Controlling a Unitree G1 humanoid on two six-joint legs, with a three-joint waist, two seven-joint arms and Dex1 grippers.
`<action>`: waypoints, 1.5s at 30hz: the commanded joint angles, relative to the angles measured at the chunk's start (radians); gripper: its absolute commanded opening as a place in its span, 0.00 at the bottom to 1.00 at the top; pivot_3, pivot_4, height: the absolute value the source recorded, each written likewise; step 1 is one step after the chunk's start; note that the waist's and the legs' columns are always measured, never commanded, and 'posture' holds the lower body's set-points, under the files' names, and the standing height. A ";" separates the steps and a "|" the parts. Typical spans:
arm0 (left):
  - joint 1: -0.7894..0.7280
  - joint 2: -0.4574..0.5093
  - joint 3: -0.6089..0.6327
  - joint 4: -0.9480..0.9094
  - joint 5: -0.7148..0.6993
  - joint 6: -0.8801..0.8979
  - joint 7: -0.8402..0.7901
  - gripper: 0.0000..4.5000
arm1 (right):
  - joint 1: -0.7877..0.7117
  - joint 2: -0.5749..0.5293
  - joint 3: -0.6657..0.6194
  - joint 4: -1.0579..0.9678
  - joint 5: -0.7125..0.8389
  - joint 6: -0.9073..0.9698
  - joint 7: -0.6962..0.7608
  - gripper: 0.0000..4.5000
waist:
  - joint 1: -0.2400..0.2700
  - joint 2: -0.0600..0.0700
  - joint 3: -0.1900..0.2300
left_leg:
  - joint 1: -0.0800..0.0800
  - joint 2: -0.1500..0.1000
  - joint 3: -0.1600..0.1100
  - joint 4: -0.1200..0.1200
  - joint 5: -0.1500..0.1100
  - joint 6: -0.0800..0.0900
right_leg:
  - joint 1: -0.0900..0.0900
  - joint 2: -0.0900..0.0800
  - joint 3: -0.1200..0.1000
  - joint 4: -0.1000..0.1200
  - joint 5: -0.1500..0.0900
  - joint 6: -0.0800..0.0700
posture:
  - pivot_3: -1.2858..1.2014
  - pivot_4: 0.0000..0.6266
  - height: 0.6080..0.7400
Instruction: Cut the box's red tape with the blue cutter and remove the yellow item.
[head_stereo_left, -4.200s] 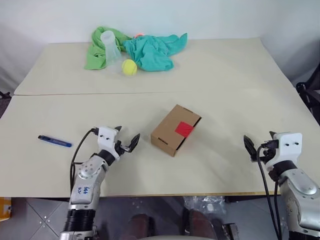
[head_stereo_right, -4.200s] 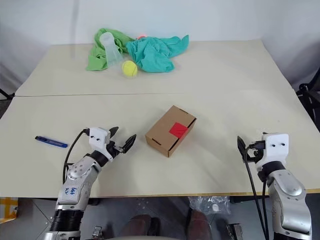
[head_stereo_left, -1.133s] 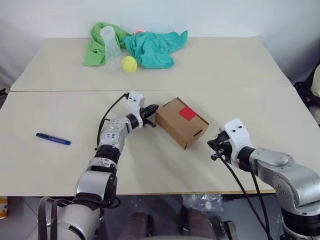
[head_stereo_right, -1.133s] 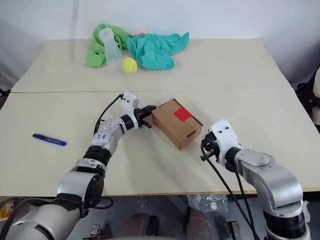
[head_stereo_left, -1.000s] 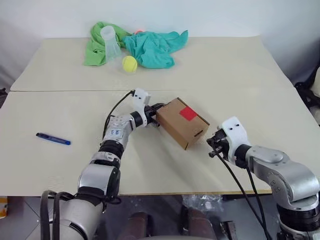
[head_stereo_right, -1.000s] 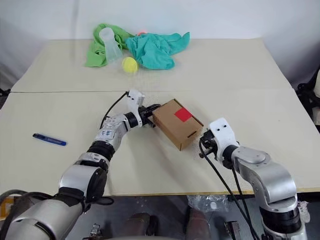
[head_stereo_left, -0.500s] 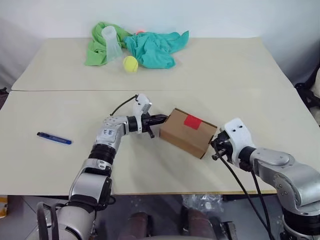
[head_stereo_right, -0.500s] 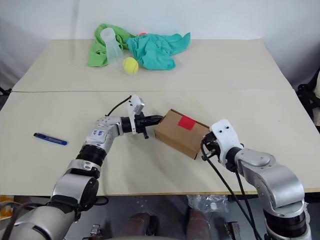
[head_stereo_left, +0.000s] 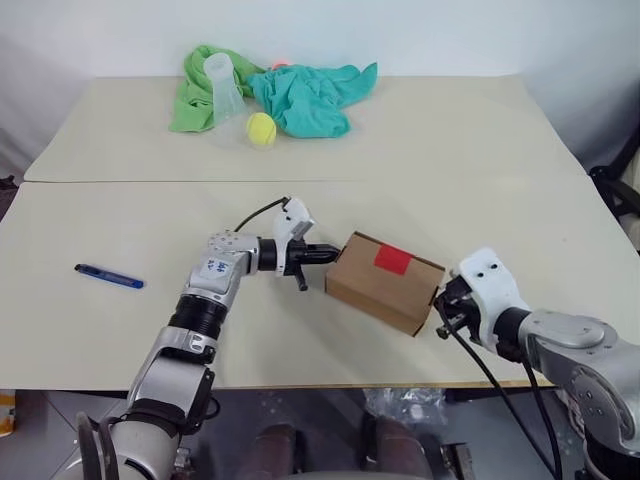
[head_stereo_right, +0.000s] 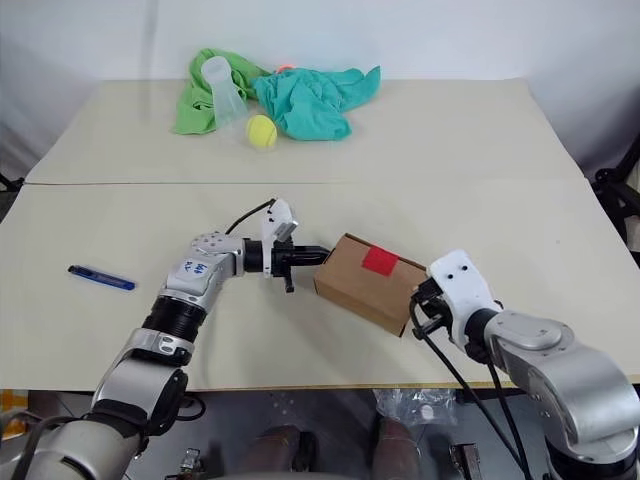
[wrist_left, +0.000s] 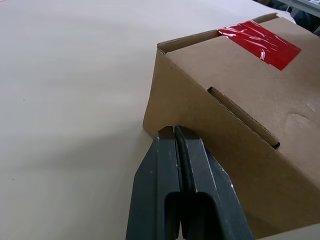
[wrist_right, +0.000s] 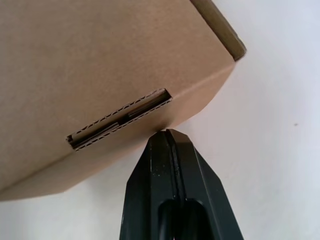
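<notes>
Since the earlier frames both arms have closed in and swung the box (head_stereo_left: 385, 283) round and nearer the front edge. Left gripper (head_stereo_left: 322, 254) and right gripper (wrist_right: 169, 136), fingers pressed together and holding nothing, press its opposite ends. Pushed further, it could slide off the table (head_stereo_left: 450, 150). Red tape (wrist_left: 260, 37) is uncut, so its contents stay hidden. Blue cutter (head_stereo_left: 109, 276) lies well apart to the left.

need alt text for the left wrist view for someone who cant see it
The left gripper, its two black fingers shut together, presses its tip against the side wall of the box on a pale table. The red tape lies flat and uncut on the box's top face.
</notes>
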 joint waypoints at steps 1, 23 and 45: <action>-0.022 -0.039 -0.043 -0.012 -0.003 -0.018 -0.034 0.01 | -0.002 0.011 -0.015 -0.072 0.034 -0.017 0.021 0.00 | 0.000 0.000 0.000 | 0.000 0.000 0.000 0.000 0.000 0.000 | 0.000 0.000 0.000 0.000 0.000 0.000 | 0.52 0.24 1.00; -0.074 0.038 0.195 -0.172 -0.067 0.146 0.317 0.83 | 0.116 -0.186 -0.430 0.243 0.095 -0.567 0.351 0.99 | -0.003 -0.001 0.001 | 0.001 0.000 0.002 0.002 0.000 0.001 | 0.000 0.000 0.004 0.001 0.001 0.002 | 0.52 0.24 1.00; 0.088 -0.423 0.522 -0.683 0.346 0.300 1.789 0.99 | -0.337 -0.203 0.042 0.817 0.070 -1.018 0.764 1.00 | 0.022 -0.003 0.002 | 0.001 -0.001 0.001 0.007 0.000 0.001 | 0.001 -0.001 0.004 0.005 0.002 0.002 | 0.52 0.24 1.00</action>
